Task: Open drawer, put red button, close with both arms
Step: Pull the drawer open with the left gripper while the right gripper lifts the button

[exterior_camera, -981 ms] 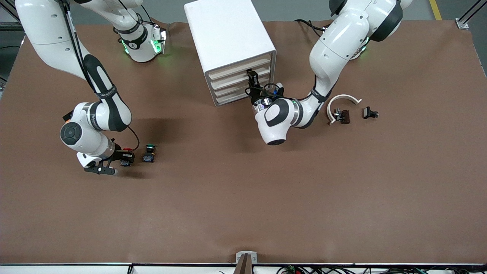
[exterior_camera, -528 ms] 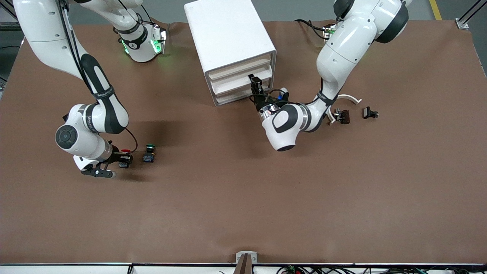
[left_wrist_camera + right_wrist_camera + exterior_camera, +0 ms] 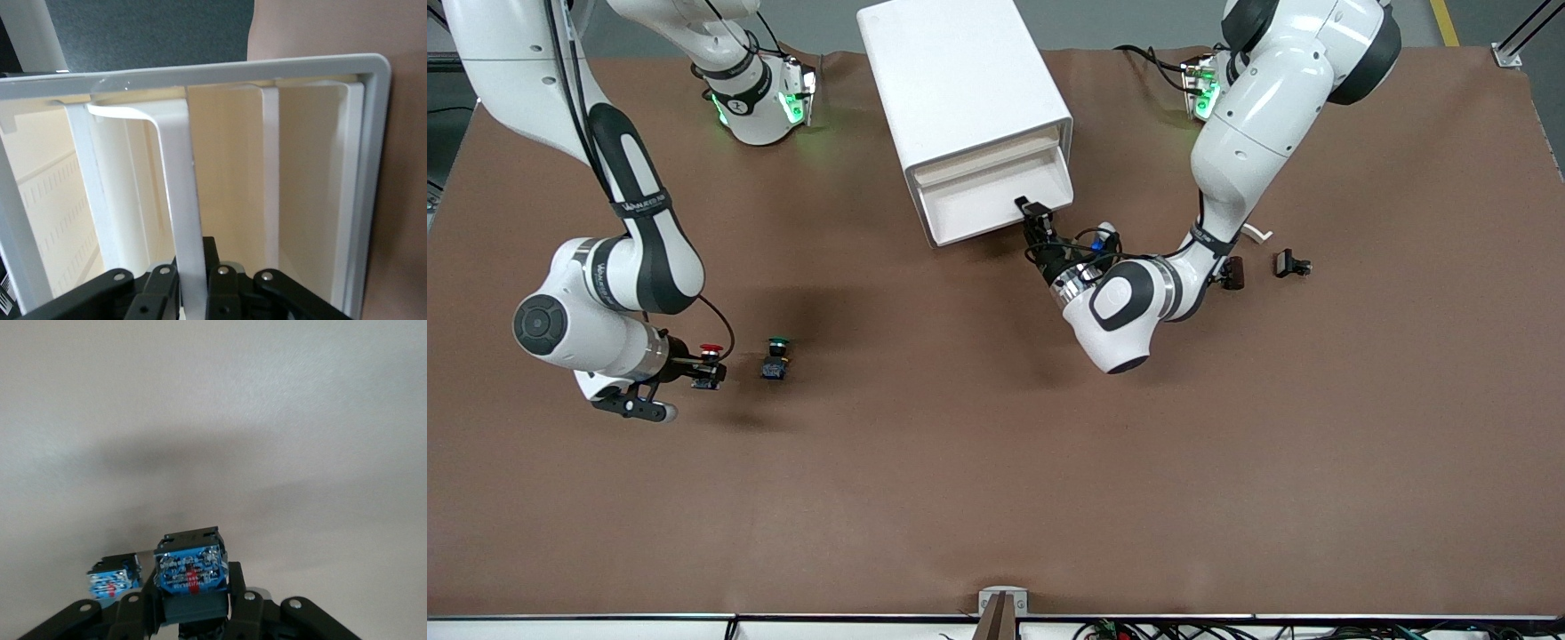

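Observation:
The white cabinet [image 3: 960, 80] stands at the middle of the table near the robots' bases, with one drawer [image 3: 978, 203] pulled partly out. My left gripper [image 3: 1037, 216] is shut on that drawer's handle. In the left wrist view the white handle strip [image 3: 181, 187] runs between the fingers of the left gripper [image 3: 193, 283], with the cream drawer interior [image 3: 307, 187] past it. Toward the right arm's end of the table, my right gripper [image 3: 704, 372] is shut on the red button [image 3: 711, 350], low over the table. In the right wrist view the red button's blue body [image 3: 189, 569] sits in the right gripper [image 3: 192, 603].
A green-capped switch [image 3: 775, 359] stands on the table beside the held button, also in the right wrist view [image 3: 113, 580]. Toward the left arm's end lie a white curved piece [image 3: 1258, 233], a dark small part [image 3: 1232, 271] and a black clip [image 3: 1291, 263].
The left gripper has drawn the drawer out toward the front camera. The right arm has lifted the red button a little higher over the table.

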Tool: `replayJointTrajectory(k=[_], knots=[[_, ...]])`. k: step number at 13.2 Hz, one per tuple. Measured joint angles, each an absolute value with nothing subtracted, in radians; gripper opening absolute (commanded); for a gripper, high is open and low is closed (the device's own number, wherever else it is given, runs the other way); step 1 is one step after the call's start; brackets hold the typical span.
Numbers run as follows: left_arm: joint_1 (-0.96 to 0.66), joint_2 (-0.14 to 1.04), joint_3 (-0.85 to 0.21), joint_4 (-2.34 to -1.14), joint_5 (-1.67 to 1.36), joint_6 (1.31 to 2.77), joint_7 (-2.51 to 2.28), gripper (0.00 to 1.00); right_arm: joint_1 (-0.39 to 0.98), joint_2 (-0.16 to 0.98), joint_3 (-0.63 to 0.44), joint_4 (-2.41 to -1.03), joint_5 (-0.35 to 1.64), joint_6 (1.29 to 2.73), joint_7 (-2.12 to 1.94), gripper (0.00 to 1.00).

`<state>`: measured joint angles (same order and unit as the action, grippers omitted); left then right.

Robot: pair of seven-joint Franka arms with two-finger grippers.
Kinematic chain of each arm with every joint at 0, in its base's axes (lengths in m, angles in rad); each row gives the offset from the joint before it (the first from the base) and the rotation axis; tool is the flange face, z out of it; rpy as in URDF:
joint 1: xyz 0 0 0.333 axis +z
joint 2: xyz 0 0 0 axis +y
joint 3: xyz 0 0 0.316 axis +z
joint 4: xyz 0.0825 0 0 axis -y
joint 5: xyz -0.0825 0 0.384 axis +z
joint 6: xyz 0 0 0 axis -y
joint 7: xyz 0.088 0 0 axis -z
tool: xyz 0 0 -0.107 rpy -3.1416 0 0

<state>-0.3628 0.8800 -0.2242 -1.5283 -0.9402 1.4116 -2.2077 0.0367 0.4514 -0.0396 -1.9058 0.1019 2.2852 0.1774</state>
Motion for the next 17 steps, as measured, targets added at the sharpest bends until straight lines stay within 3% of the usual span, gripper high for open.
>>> replayJointTrajectory(k=[7, 17], knots=[[-0.303, 0.88, -0.221, -1.489, -0.94, 1.44, -2.208, 0.12, 0.064, 0.305, -0.018, -1.893, 0.103, 2.097, 0.368, 0.0], [-0.24, 0.884, -0.213, -1.44, -0.94, 1.455, -2.207, 0.13, 0.25, 0.044, -0.008, -1.889, 0.103, 1.801, 0.789, 0.0]])
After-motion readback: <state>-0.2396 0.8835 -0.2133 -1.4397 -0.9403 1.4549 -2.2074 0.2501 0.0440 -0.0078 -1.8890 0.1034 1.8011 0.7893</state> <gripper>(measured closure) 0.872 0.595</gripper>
